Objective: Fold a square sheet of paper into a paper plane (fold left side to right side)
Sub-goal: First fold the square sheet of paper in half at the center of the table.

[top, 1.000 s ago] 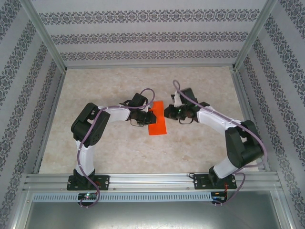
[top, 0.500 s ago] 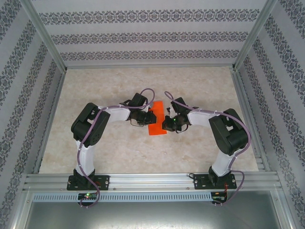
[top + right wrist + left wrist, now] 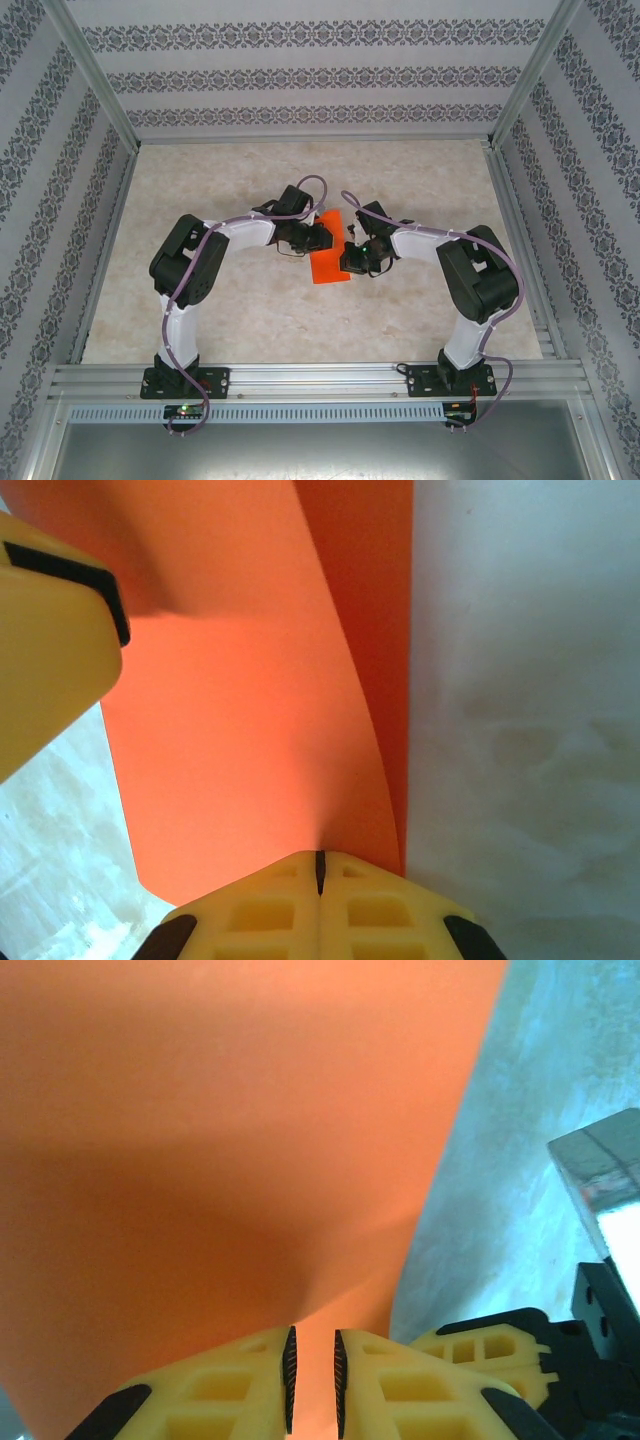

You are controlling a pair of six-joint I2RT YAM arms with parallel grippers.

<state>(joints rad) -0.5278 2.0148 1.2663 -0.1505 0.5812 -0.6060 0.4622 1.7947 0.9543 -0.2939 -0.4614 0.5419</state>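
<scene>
The square sheet of paper (image 3: 328, 258), bright orange, lies folded into a narrow strip at the middle of the table. In the right wrist view its upper layer (image 3: 240, 700) curves up over the lower layer (image 3: 375, 600). My left gripper (image 3: 322, 238) is at the strip's far left edge. Its jaws (image 3: 312, 1345) stand a narrow gap apart, so it is open, with orange paper (image 3: 230, 1130) showing through the gap. My right gripper (image 3: 347, 262) is at the strip's right edge, shut, its fingertips (image 3: 320, 858) resting on the upper layer.
The beige marbled tabletop (image 3: 240, 310) is bounded by aluminium rails (image 3: 310, 375) and patterned walls. Both arms bend inward, so the two grippers sit close together over the paper. A yellow finger of the left gripper (image 3: 50, 640) shows beside the paper in the right wrist view.
My right gripper has come down and nearer, onto the paper's right edge. The left gripper's jaws have parted slightly and its wrist has shifted a little away.
</scene>
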